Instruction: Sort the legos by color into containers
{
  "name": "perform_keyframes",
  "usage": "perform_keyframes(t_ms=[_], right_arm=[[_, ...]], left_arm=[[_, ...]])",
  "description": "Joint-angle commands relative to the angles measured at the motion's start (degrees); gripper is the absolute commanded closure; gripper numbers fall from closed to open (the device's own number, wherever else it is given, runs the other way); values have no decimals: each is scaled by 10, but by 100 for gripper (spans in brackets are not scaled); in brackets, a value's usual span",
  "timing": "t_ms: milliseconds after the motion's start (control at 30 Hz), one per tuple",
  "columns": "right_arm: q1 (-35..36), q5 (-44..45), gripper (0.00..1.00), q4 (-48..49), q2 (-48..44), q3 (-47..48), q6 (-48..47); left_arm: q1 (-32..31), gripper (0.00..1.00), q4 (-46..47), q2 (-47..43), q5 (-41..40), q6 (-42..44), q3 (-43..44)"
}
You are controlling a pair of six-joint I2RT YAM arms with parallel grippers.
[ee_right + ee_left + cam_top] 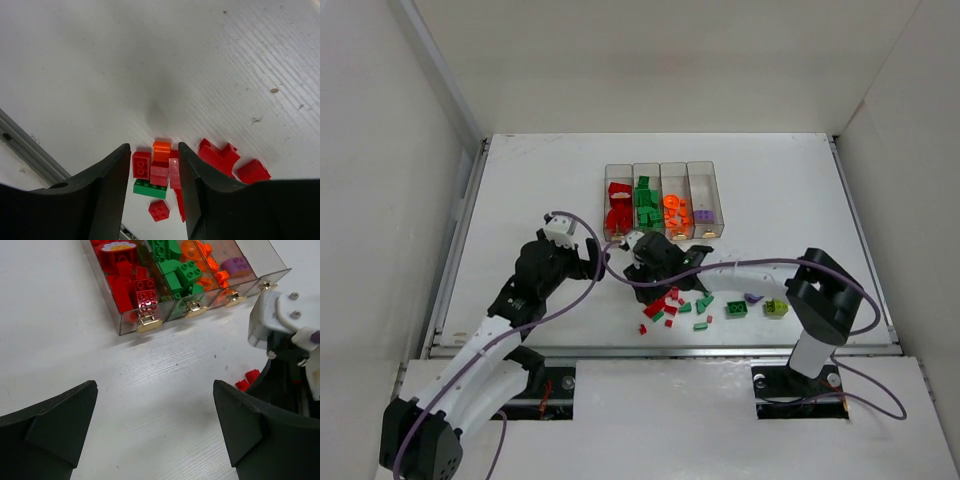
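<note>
left gripper (155, 390) gapes fully wide over the table (60, 315), holding nothing, near the knob ends of the containers (131, 326). right gripper (154, 146) stands half apart, straddling a clump of red, orange and green legos (150, 170) lying on the table; whether it presses them i cannot tell.

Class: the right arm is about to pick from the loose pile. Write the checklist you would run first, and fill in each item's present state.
1. Right gripper over the pile, jaws apart: ok.
2. One brick alone between its jaws: not ok. A red brick, an orange brick and a green plate crowd the gap.
3. Left gripper open, holding nothing, over bare table: ok.
4. Containers each hold one colour (red, green, orange, purple): ok.
5. Way into the red bin free of the left gripper beside its near end: cannot tell.
</note>
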Motion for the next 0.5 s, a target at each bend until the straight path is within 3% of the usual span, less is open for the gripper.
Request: perform_keyframes(t_ms=[0,467], right_arm=[[16,28,51,-4,20,36,5],[62,88,50,-44,79,50,19]], left_arm=[[-4,0,43,-25,-36,-27,-22],[-4,0,60,-54,-17,-16,-34]])
